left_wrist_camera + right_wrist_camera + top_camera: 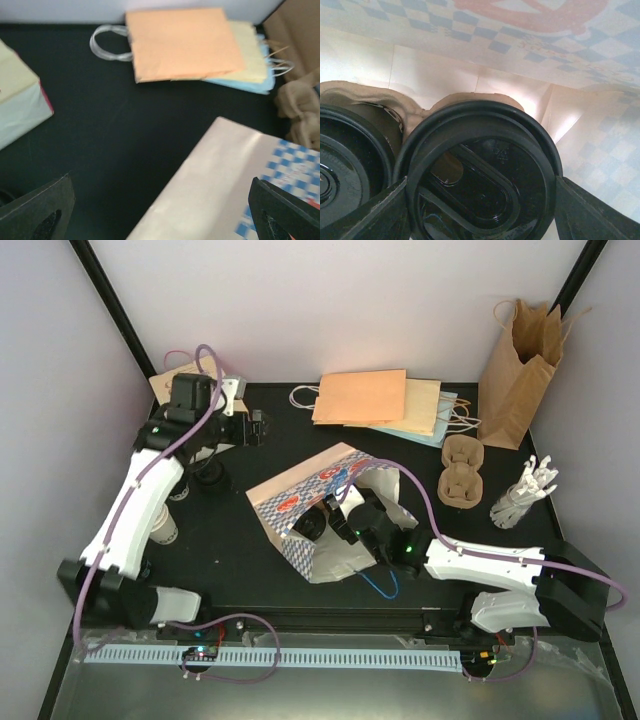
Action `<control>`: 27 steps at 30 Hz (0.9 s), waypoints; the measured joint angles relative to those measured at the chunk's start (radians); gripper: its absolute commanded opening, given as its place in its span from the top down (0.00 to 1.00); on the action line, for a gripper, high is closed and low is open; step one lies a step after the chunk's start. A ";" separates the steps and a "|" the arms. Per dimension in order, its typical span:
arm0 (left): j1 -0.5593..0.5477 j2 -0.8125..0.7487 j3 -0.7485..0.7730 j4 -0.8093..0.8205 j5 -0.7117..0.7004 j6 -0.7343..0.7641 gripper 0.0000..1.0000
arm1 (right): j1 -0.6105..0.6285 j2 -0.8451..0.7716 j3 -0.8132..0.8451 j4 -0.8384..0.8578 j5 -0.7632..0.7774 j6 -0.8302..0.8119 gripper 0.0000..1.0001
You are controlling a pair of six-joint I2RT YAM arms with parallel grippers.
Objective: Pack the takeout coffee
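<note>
A checkered paper bag (300, 502) lies on its side mid-table, mouth toward the arms. My right gripper (345, 520) reaches into it. In the right wrist view it (482, 210) is shut on a coffee cup's black lid (480, 170), one finger against each side. That cup sits in a pulp carrier (350, 92) beside a second lidded cup (345, 165). My left gripper (255, 428) hovers at the back left, open and holding nothing (160, 215), with the bag's side (225, 175) below it. A ribbed white cup (166, 528) and loose black lids (208, 478) stand by the left arm.
Flat orange and pastel paper bags (362, 397) lie at the back. A brown paper bag (518, 375) stands at the back right. An empty pulp carrier (461, 472) and a bundle of white cutlery (525, 492) sit at the right. A pale paper bag is at the far left.
</note>
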 measured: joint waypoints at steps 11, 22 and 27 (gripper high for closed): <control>0.063 0.320 0.089 -0.042 0.074 -0.016 0.08 | 0.000 0.000 -0.021 0.029 -0.003 -0.002 0.47; 0.066 0.571 0.290 -0.114 0.161 -0.028 0.19 | 0.000 0.000 -0.050 0.062 -0.011 -0.002 0.47; 0.056 0.597 0.290 -0.117 0.206 -0.028 0.22 | -0.001 0.000 -0.068 0.088 -0.013 -0.002 0.47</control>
